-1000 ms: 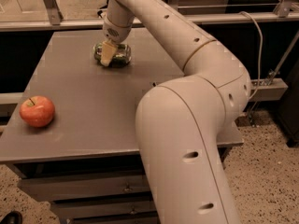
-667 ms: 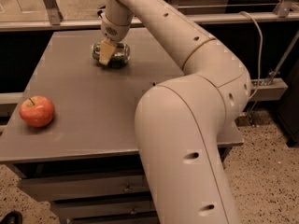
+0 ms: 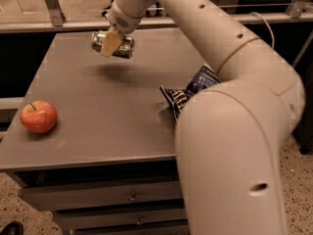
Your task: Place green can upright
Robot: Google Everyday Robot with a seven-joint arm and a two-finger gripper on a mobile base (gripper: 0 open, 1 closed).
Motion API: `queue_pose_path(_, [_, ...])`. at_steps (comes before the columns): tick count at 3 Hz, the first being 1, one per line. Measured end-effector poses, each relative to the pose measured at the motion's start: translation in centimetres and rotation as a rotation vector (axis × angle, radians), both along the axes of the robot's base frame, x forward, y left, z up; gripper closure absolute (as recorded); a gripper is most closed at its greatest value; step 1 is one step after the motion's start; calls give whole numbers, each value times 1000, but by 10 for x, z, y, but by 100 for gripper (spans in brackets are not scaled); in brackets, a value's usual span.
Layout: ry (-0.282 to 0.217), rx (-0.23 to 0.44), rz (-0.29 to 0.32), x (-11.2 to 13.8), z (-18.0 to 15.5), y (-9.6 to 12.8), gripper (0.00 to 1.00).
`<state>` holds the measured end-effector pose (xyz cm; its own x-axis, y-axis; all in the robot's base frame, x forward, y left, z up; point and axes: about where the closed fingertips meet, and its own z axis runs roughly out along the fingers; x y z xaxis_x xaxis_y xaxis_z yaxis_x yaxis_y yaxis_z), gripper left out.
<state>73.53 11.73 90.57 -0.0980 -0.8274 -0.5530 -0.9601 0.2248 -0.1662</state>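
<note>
Compared with a second ago, the gripper (image 3: 113, 42) is now holding the green can (image 3: 123, 46) clear of the counter (image 3: 98, 116), where before the can was sitting low against the far part of the surface. The can is hanging on its side, its long axis running left to right, above the far left part of the counter, and it is casting a soft shadow (image 3: 116, 71) on the grey top below it. The fingers (image 3: 109, 44) are closing tightly around the can's middle; one tan pad is showing across its front. The big white arm (image 3: 234, 111) is reaching in from the lower right and is now uncovering a crumpled blue and white snack bag (image 3: 191, 88) near the counter's right edge; whether anything is inside it cannot be told. A red apple (image 3: 38, 116) is sitting near the front left edge, well apart from the can. Drawers (image 3: 122, 197) under the counter are staying shut, hiding their contents.
</note>
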Motion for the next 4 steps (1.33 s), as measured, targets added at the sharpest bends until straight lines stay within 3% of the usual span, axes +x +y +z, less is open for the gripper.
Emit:
queue_pose_path(2, [-57,448,49,-16,42,-28,100])
queue_pose_path(3, [-109,646,83,-13,56,-71,100])
queue_pose_path(4, [-139,702,91,-10,60,-100,100])
